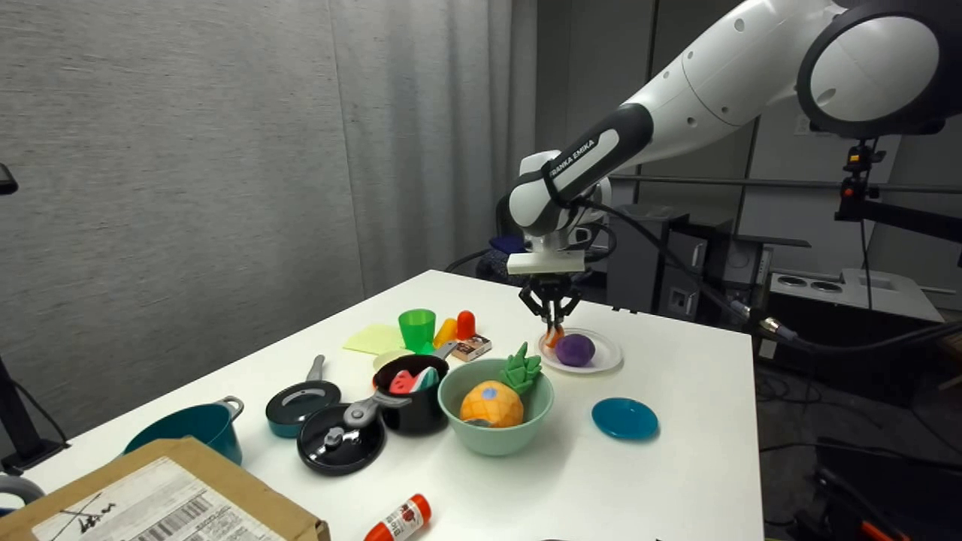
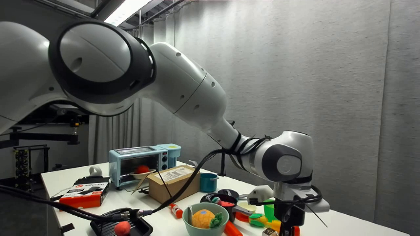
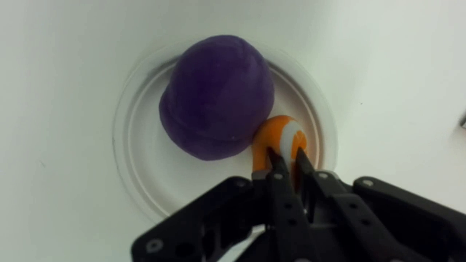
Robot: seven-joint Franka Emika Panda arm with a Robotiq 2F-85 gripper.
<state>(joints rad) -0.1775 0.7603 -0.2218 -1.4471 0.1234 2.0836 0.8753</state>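
My gripper (image 3: 285, 149) points down at the plate, its narrow jaws closed around an orange toy piece with a white band (image 3: 271, 133), which looks like a fruit slice. Against that piece rests a rounded purple toy (image 3: 218, 91). Both are over the round white plate (image 3: 153, 160), the orange piece towards its rim. An exterior view shows the gripper (image 1: 555, 324) upright above the near-left part of the plate (image 1: 610, 353), the purple toy (image 1: 576, 351) beside it. The fingers cover part of the orange piece. Elsewhere, the fingertips fall below the picture's lower edge.
A pale green bowl (image 1: 488, 445) with a toy pineapple (image 1: 492, 404) stands near a blue saucer (image 1: 625, 418). Black pot (image 1: 417, 417), lid (image 1: 338, 447), pan (image 1: 293, 402), green cup (image 1: 417, 330) and small box (image 1: 472, 347) crowd one side. A toaster oven (image 2: 115, 164) and cardboard box (image 2: 174, 188) stand further off.
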